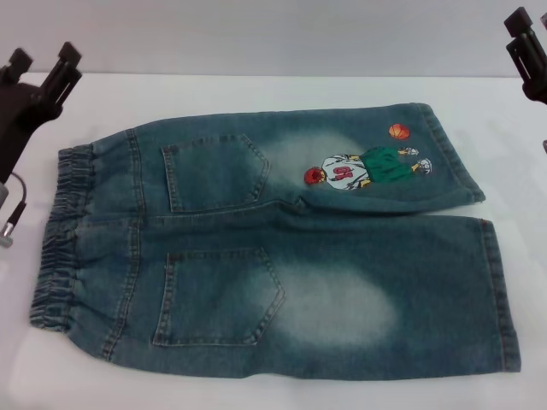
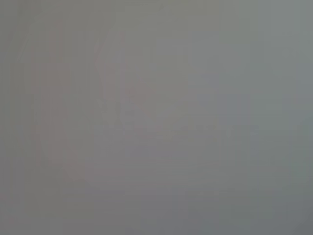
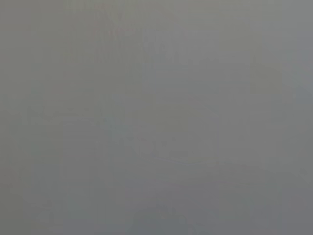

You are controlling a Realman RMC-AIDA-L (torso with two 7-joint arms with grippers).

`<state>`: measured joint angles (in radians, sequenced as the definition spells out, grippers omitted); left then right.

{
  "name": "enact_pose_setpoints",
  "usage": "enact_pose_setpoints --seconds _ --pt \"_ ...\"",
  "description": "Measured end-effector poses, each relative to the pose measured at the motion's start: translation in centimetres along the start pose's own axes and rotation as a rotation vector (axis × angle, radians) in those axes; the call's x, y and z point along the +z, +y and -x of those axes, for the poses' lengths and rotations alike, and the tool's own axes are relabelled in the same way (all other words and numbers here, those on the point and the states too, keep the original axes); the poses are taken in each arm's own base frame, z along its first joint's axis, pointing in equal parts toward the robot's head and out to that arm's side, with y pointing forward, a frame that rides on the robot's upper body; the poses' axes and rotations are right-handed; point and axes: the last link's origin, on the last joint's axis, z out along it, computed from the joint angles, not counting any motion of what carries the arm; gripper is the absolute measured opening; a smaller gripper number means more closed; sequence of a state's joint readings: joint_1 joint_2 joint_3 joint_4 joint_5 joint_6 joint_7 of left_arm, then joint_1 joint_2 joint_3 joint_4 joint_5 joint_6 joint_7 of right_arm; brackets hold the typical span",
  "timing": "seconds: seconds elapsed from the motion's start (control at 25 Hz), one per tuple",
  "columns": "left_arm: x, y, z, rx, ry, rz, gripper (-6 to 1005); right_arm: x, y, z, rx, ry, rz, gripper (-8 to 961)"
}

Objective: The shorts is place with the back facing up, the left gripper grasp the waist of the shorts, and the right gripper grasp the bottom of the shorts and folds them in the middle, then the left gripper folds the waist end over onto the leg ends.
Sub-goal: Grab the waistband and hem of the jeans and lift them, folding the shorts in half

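The shorts (image 1: 282,256) lie flat on the white table (image 1: 256,90), back up, with two patch pockets showing. The waist of the shorts (image 1: 60,239), a ruffled elastic band, points to the left. The bottom of the shorts (image 1: 502,290) points right, and the far leg's hem (image 1: 453,154) sits beside the cartoon player patch (image 1: 359,166). My left gripper (image 1: 41,58) hovers open beyond the waist's far corner, touching nothing. At the far right corner my right gripper (image 1: 521,32) hangs open, clear of the leg ends. Both wrist views show only plain grey.
A thin grey cable with a metal plug (image 1: 10,218) hangs off the left arm next to the waistband. Bare white tabletop runs along the far side and the right edge of the denim.
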<state>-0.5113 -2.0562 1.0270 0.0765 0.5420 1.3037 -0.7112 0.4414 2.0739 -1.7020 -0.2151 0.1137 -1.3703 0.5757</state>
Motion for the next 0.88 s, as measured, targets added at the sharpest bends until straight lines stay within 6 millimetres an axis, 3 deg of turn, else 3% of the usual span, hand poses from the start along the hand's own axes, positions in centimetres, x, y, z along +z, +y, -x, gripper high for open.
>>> enact_pose_setpoints --seconds 0.56,0.88 --pt "2.9 0.5 -3.5 -0.168 -0.199 0.264 841 -0.5 -0.3 -0.3 -0.001 0.02 -0.015 567" --pt "3.2 0.6 -7.4 -0.192 -0.492 0.476 840 -0.5 -0.3 -0.3 0.0 0.02 -0.015 568"
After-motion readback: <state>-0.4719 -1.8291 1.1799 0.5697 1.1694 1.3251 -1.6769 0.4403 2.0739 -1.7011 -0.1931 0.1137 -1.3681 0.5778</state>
